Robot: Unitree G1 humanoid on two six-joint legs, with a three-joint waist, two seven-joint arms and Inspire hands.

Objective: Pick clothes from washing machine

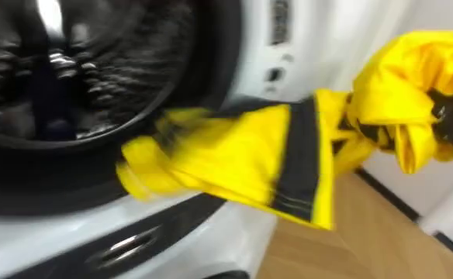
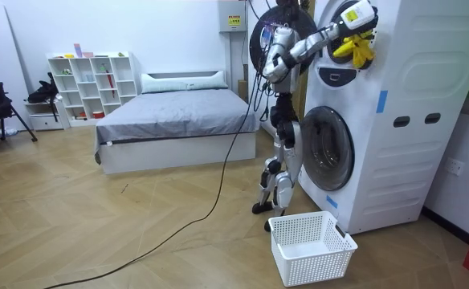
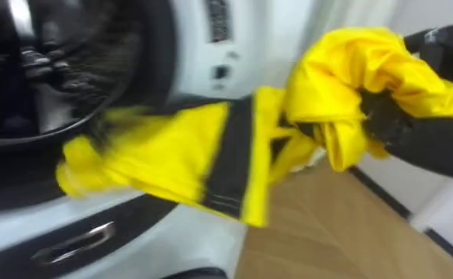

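Right hand has its fingers clenched round the yellow garment, held high against the washing machine. Panel label unreadable. White basket on wood floor; bed behind.

The drum of the washing machine is smeared by blur, so what lies inside it cannot be told. The end of the yellow garment at the drum's rim is blurred too, and whether it touches the rim is unclear. Right of the drum, the right hand, clenched in the garment, is half buried in its folds. A label right of the drum is illegible.
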